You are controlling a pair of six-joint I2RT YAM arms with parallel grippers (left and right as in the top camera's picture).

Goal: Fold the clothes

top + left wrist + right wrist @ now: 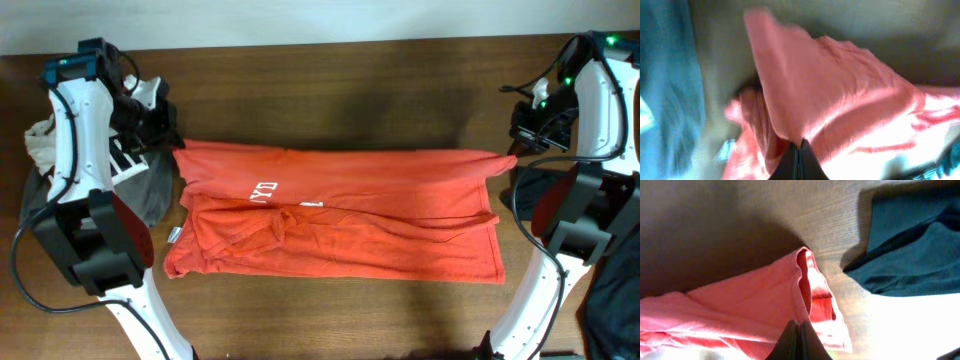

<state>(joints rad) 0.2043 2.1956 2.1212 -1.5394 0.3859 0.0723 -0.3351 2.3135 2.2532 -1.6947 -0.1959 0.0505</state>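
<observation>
Judged roughly half done with the red shirt (340, 225): seemingly doubled once lengthwise, its far edge held up off the table (330, 90) between the two sets of fingers, crosswise folds not yet made. Pinched at its far corners by the left gripper (174, 150) and the right gripper (514, 158), both with fingers pressed together on red cloth in the wrist views. Saw no container anywhere; only loose garments beyond the fingers, a grey heap (150, 195) outside the left pair and dark cloth (910, 245) outside the right.
</observation>
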